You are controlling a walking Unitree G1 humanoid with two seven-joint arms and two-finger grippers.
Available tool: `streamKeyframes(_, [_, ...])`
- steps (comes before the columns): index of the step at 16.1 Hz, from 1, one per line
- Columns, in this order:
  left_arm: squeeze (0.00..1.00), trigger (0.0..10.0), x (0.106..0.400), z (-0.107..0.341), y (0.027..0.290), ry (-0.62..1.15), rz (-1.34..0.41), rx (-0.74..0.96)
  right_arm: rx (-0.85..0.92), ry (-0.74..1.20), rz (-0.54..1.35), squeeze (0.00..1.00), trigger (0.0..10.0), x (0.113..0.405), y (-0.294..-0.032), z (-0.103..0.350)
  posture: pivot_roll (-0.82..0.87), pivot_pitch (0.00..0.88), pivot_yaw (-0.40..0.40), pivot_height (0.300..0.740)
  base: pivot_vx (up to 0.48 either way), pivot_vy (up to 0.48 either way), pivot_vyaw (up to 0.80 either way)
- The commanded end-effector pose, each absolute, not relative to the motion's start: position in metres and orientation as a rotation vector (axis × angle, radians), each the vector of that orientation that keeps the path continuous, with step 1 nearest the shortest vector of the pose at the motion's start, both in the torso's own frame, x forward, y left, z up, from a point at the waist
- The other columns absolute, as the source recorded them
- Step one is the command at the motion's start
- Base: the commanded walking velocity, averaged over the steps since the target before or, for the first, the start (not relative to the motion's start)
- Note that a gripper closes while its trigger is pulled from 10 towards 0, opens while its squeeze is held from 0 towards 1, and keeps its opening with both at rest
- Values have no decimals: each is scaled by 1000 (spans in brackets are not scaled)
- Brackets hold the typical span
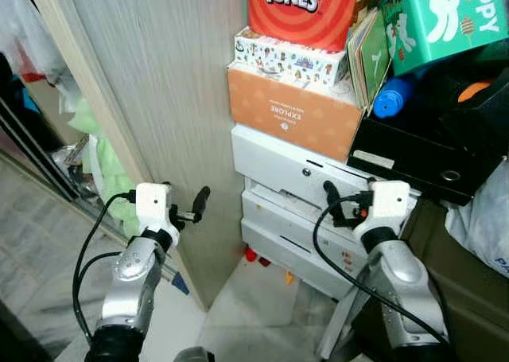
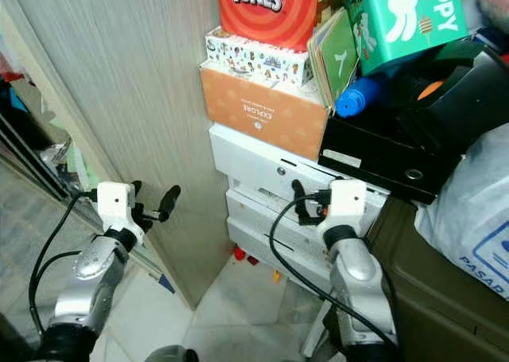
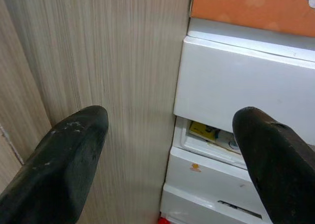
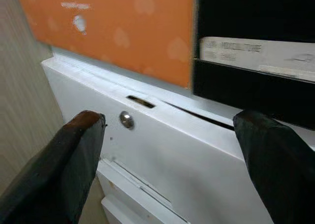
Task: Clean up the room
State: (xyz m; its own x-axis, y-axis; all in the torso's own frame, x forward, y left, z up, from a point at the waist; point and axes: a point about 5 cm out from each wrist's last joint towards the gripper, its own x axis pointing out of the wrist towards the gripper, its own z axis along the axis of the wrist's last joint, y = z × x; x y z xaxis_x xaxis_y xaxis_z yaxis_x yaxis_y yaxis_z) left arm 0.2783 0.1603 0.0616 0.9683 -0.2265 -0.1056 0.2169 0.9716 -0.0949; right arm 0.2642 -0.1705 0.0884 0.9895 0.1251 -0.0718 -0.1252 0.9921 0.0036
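fingers spread wide, empty, on left gripper and right gripper. we judge risk: right one nudging white plastic drawer unit, toppling orange cardboard box stacked above.

Both arms raised forward, left gripper and right gripper agape.

A pale wood-grain panel stands beside white drawers, an orange dotted box, a red box, a green carton and a black case.
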Motion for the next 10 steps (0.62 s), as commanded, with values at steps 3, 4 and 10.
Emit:
streamKeyframes(3, [0, 10000, 276, 60, 176, 137, -128, -79, -29, 28, 207, 0, 10000, 267, -158, 99, -78, 0, 11, 740, 0, 0, 800])
streamKeyframes(4, [0, 10000, 270, 59, 174, 142, -146, -65, -13, 32, 201, 0, 10000, 264, -159, 98, -79, 0, 16, 740, 0, 0, 800])
streamKeyframes(10, [0, 10000, 258, 59, 182, 144, -134, 4, -2, 56, 156, 0, 10000, 252, -162, 88, -54, 0, 32, 740, 0, 0, 800])
